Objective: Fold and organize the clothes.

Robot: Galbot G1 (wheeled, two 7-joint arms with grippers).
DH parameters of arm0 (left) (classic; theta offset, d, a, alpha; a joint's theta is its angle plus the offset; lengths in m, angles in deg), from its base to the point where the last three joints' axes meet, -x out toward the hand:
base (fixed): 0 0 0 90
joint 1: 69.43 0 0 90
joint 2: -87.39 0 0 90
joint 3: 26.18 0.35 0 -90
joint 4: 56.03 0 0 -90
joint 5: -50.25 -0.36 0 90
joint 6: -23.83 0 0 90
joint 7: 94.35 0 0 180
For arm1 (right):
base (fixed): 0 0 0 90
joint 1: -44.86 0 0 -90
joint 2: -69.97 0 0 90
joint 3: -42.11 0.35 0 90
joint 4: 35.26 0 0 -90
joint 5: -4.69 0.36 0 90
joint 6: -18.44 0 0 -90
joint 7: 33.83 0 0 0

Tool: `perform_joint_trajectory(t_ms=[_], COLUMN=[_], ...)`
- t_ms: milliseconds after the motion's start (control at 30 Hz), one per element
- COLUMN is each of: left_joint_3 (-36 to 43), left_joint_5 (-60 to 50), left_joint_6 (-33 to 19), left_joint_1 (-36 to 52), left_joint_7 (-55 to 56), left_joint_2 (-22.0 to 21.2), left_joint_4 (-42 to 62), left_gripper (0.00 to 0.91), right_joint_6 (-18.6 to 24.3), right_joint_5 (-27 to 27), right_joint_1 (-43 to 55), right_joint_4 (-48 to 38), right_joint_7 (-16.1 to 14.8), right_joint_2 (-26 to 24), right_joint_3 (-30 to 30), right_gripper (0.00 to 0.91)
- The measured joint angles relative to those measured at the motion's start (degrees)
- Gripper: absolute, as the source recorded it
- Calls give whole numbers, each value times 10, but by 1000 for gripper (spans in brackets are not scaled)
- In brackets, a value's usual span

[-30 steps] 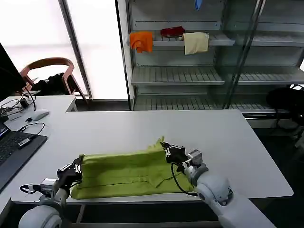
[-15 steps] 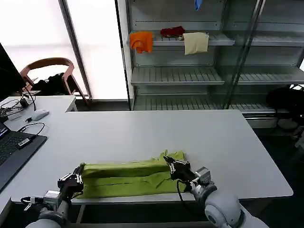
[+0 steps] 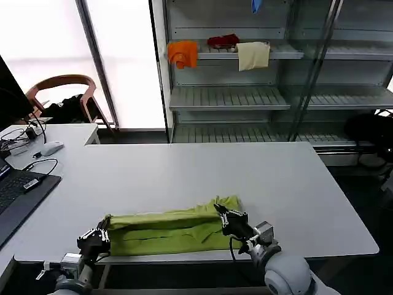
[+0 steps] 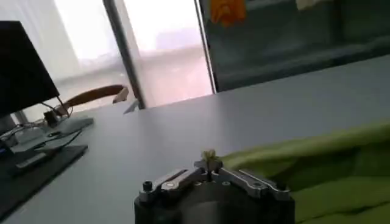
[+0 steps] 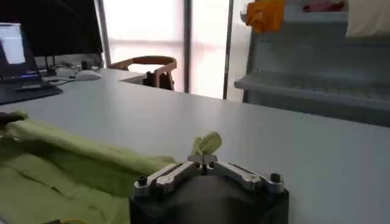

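Both sets of jaws clamped on cloth: left gripper (image 3: 100, 235) pinches the T-shirt (image 3: 166, 230) at its left end, right gripper (image 3: 228, 220) at the right end; a tuft of green pokes up between the closed tips in each wrist view. Shirt lies as a long folded band along the near edge of the table (image 3: 184, 172), both grippers low over it. Fabric looks thin, light, floppy, so it'll sag and wrinkle if unsupported. Best held at corners/fold edges, both ends kept level.
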State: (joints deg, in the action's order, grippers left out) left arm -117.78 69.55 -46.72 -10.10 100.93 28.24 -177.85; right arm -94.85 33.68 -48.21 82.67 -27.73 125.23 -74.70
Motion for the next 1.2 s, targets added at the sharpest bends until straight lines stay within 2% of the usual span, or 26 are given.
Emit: perform_joint_trajectory(t_ms=[233,433,467,533,600,667,700,900,1200], left_joint_3=[7,9,9,9,9,9,9,1,-24], left_joint_5=[-10,-22,-24,-29,-33,-38,-41,-69,-105], left_joint_6=[-7,-3,-2,0,3,7,9,29,47], left_joint_1=[6,8,7,6,6,7,7,2,-9], left_joint_7=[-1,0,0,-2,-4,-5,-6,-10,-14], left_joint_2=[4,12,14,17,20,24,26,39,65], left_joint_4=[14,25,26,27,28,30,31,34,17], left_gripper=[30,50,222,907,907,907,907,907,907], right_joint_6=[8,9,8,7,6,3,1,-8,-32], right_joint_5=[-7,-4,-3,0,3,4,6,20,45], right_joint_1=[-11,-20,-20,-21,-21,-20,-19,-13,-4], right_joint_4=[-11,-16,-16,-16,-16,-18,-18,-13,16], right_joint_7=[9,38,46,65,89,115,131,222,325], right_joint_2=[2,11,13,18,23,29,33,50,60], right_joint_3=[-5,-12,-13,-16,-20,-23,-26,-33,-30], right_gripper=[0,0,0,0,0,202,907,907,907])
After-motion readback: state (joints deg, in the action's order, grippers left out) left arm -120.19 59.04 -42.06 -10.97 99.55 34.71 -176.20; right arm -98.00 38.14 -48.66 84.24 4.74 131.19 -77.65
